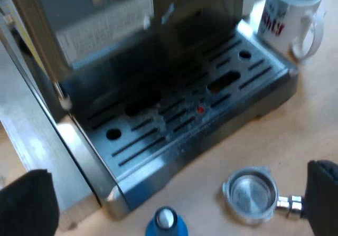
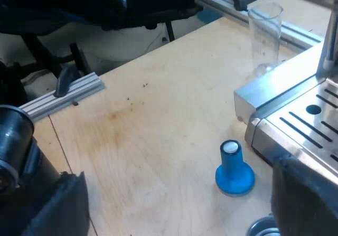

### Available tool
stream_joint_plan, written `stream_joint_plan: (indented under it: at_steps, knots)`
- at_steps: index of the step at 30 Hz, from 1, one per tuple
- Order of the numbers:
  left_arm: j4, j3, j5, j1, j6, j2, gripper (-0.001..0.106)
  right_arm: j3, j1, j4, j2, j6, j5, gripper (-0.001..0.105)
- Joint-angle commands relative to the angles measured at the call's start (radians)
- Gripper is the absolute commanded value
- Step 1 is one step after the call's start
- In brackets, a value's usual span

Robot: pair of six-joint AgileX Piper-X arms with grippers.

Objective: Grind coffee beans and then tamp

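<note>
The round metal holder (image 1: 248, 194) lay empty on the pale wooden counter (image 1: 296, 135) near the blue tamper (image 1: 166, 223), at the steel espresso machine's (image 1: 174, 114) front, and with the left gripper (image 1: 179, 168) and right gripper (image 2: 177, 170) both spreading their fingers wide on nothing, a level grasp by its handle seemed wisest.

Left wrist cam sits close over the espresso machine (image 1: 105, 25) front, pitched down at the drip tray (image 1: 211, 146), with the mug (image 1: 288, 17) past the tray's far corner. Right wrist cam hangs low over the table (image 2: 158, 114), looking across it toward the measuring glass (image 2: 264, 35) beside the machine. The 2 views overlap at the tray corner and the blue tamper (image 2: 234, 170) just off it.
</note>
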Motion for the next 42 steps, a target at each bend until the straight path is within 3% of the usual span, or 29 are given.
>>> stream_joint_plan:
  at_steps: [1,4,8,12,14,16,19,28,33,42]
  knots:
    - [0.010,-0.066,-0.001,0.000,-0.010,-0.009,0.097,-0.065,0.002,0.080,-0.009,-0.005,-0.008,0.071]
    - [0.010,-0.119,-0.001,0.000,-0.010,-0.009,0.097,-0.129,0.002,0.160,-0.009,0.017,-0.003,0.071]
    - [0.032,-0.182,0.001,0.000,-0.010,-0.012,0.097,-0.217,0.002,0.261,-0.009,0.103,0.015,0.071]
    - [0.036,-0.220,0.001,0.000,-0.018,-0.012,0.097,-0.277,0.002,0.358,-0.009,0.105,0.076,0.071]
    - [0.036,-0.226,0.001,0.000,-0.055,-0.012,0.097,-0.304,-0.002,0.422,-0.009,0.109,0.148,0.071]
    - [0.036,-0.226,0.001,0.000,-0.077,-0.012,0.097,-0.316,-0.021,0.448,-0.009,0.130,0.157,0.071]
    - [0.036,-0.226,0.004,0.000,-0.079,-0.006,0.097,-0.320,-0.089,0.458,-0.009,0.184,0.108,0.071]
    - [0.036,-0.226,-0.001,0.003,-0.114,0.064,0.097,-0.320,-0.399,0.465,-0.009,0.226,-0.151,0.071]
    - [0.036,-0.226,-0.004,0.066,-0.120,0.095,0.097,-0.320,-0.599,0.546,-0.009,0.221,-0.259,0.071]
    - [0.051,-0.226,0.074,0.283,-0.105,0.095,0.097,-0.320,-0.838,0.752,-0.009,0.062,-0.323,0.071]
